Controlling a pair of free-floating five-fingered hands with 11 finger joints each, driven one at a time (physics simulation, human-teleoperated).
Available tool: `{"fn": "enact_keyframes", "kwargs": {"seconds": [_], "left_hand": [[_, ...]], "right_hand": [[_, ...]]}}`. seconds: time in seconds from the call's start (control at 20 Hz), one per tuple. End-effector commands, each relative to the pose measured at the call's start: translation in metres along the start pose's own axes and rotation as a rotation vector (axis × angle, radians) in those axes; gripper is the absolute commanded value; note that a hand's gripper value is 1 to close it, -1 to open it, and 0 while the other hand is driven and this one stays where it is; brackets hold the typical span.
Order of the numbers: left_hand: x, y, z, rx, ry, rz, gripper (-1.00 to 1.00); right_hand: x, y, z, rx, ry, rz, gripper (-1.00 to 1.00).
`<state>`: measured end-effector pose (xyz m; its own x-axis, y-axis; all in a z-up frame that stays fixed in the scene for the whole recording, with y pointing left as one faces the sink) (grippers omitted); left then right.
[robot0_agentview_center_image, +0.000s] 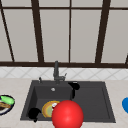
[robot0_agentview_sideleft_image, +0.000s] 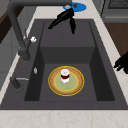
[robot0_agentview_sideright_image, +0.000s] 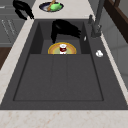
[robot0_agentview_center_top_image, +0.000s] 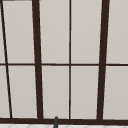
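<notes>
- The right black hand (robot0_agentview_center_image: 74, 86) hung over the middle of the dark grey double sink (robot0_agentview_center_image: 105, 100), above the ridge between the deep basin and the shallow one. Its fingers (robot0_agentview_sideleft_image: 56, 23) stretched out straight and loose, with one digit pointing down; it held nothing.
- The left black hand (robot0_agentview_center_image: 33, 113) hovered at the sink's front-left corner, by the rim. Its fingers looked curled inward around nothing.
- A round yellow-rimmed plate with a green centre (robot0_agentview_sideleft_image: 66, 80) lay flat on the floor of the deep basin. That seemed the natural resting place for a dish set down there.
- A small cylindrical jar with a white lid and dark red contents (robot0_agentview_sideleft_image: 65, 75) stood upright at the plate's middle. Its long axis ran vertical and the lid faced up. It sat below and apart from the right hand, which was the nearer of the two.
- A glossy red ball (robot0_agentview_center_image: 67, 114) sat at the front edge of the front view, covering part of the plate.
- A dark metal faucet (robot0_agentview_center_image: 56, 71) rose behind the basin, a dark plate of green and brown food (robot0_agentview_center_image: 5, 103) lay on the counter to the left, and a blue dish (robot0_agentview_center_image: 125, 104) to the right.
</notes>
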<state>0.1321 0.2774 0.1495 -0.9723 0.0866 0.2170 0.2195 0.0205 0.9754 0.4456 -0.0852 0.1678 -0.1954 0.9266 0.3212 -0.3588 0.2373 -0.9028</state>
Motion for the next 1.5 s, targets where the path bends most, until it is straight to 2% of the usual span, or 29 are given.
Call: {"fn": "enact_keyframes", "kwargs": {"seconds": [0.0,0.25,0.4,0.7,0.8,0.95,1.05,1.25,1.45], "left_hand": [[0.0,0.0,0.0,0.0,0.0,0.0,0.0],[0.0,0.0,0.0,0.0,0.0,0.0,0.0],[0.0,0.0,0.0,0.0,0.0,0.0,0.0],[0.0,0.0,0.0,0.0,0.0,0.0,0.0],[0.0,0.0,0.0,0.0,0.0,0.0,0.0],[0.0,0.0,0.0,0.0,0.0,0.0,0.0],[0.0,0.0,0.0,0.0,0.0,0.0,0.0],[0.0,0.0,0.0,0.0,0.0,0.0,0.0],[0.0,0.0,0.0,0.0,0.0,0.0,0.0]], "right_hand": [[0.001,-0.015,0.014,-0.068,-0.054,0.062,-1.0],[0.007,-0.031,0.019,-0.133,-0.055,0.073,-1.0],[0.011,-0.047,0.008,-0.142,-0.068,0.045,-1.0],[0.018,-0.073,-0.002,-0.204,-0.068,0.075,-1.0],[0.023,-0.078,-0.011,-0.187,-0.067,0.082,-1.0],[0.033,-0.081,-0.03,-0.148,-0.032,0.071,-1.0],[0.038,-0.083,-0.04,-0.124,-0.017,0.097,-1.0],[0.047,-0.088,-0.061,-0.085,-0.004,0.114,-1.0],[0.052,-0.087,-0.077,-0.015,0.019,0.149,-1.0]]}}
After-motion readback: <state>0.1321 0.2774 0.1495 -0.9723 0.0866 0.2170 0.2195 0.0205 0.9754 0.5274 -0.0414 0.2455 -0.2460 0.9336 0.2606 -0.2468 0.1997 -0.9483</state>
